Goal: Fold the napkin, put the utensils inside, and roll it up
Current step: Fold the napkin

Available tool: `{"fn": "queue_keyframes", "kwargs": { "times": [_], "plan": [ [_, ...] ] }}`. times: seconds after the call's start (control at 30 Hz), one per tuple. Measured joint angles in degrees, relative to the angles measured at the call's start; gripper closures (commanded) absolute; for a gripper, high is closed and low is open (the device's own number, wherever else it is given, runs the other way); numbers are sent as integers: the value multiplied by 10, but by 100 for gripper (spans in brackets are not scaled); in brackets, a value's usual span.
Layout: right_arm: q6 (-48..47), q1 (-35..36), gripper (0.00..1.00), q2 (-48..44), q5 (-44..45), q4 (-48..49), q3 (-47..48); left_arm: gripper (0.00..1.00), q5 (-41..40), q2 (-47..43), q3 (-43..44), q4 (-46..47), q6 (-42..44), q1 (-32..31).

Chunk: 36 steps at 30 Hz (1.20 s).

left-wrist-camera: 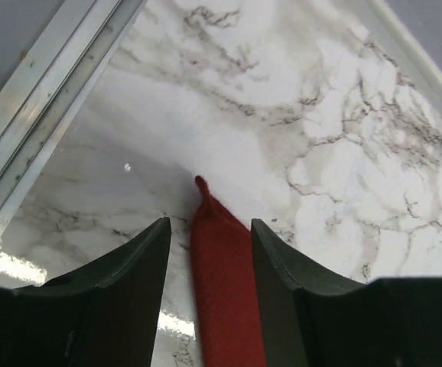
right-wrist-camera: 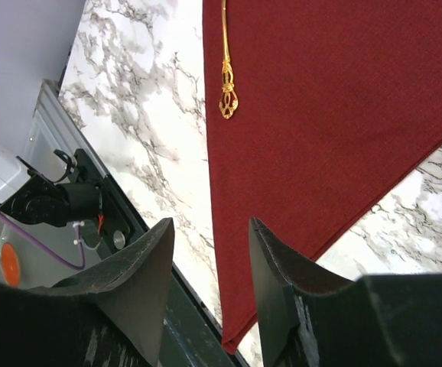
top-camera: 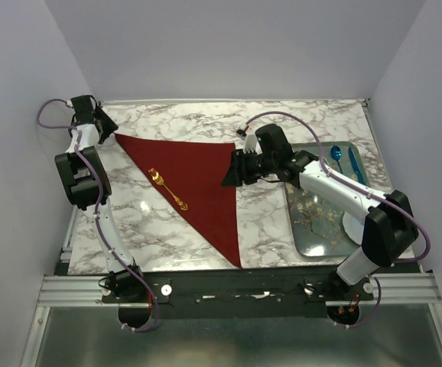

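Napkin (top-camera: 198,183) is lying flat on the marble table (top-camera: 271,222), folded into a dark red triangle. One corner is pointing far-left, one right toward the middle of the table, one toward the near edge. A gold fork (top-camera: 167,189) is lying on the napkin's left half, running diagonally with its tines toward the far-left corner and its handle toward the near side. In the right wrist view its ornate handle end (right-wrist-camera: 227,95) is resting on the cloth (right-wrist-camera: 328,115), close to the folded edge.

Left gripper (top-camera: 106,126) is sitting at the far-left corner. In the left wrist view its jaws (left-wrist-camera: 209,223) are standing apart and straddling the narrow, twisted tip of the napkin (left-wrist-camera: 221,290), with a sliver of table showing between the cloth and one finger, so it is not pinching.

Right gripper (top-camera: 230,177) is hovering at the right corner, its jaws (right-wrist-camera: 209,223) parted over the cloth edge and gripping nothing.

A tray (top-camera: 320,222) is sitting on the right of the table, holding blue cutlery (top-camera: 336,155) at its far end.
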Motion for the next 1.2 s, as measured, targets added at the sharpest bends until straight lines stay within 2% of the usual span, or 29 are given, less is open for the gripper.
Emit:
{"fn": "queue_keyframes", "kwargs": {
  "times": [0.13, 0.27, 0.4, 0.47, 0.63, 0.8, 1.07, 1.2],
  "plan": [
    [0, 0, 48, 0, 0, 2, -3, 50, 26, 27, 68, -24, 25, 2],
    [0, 0, 48, 0, 0, 3, -5, 46, 43, 82, 151, -71, 55, 3],
    [0, 0, 48, 0, 0, 3, -5, 39, 43, 87, 139, -97, 82, 3],
    [0, 0, 48, 0, -1, 3, -5, 29, 43, 87, 134, -102, 97, 3],
    [0, 0, 48, 0, -5, 3, -5, 28, 47, 77, 120, -98, 136, 3],
    [0, 0, 48, 0, -6, 3, -8, 35, 52, 75, 116, -96, 162, 5],
    [0, 0, 48, 0, -7, 3, -10, 18, 88, 64, 91, -75, 162, 13],
    [0, 0, 48, 0, -11, 3, -10, 21, 111, 50, 72, -67, 146, 17]
  ]
}}
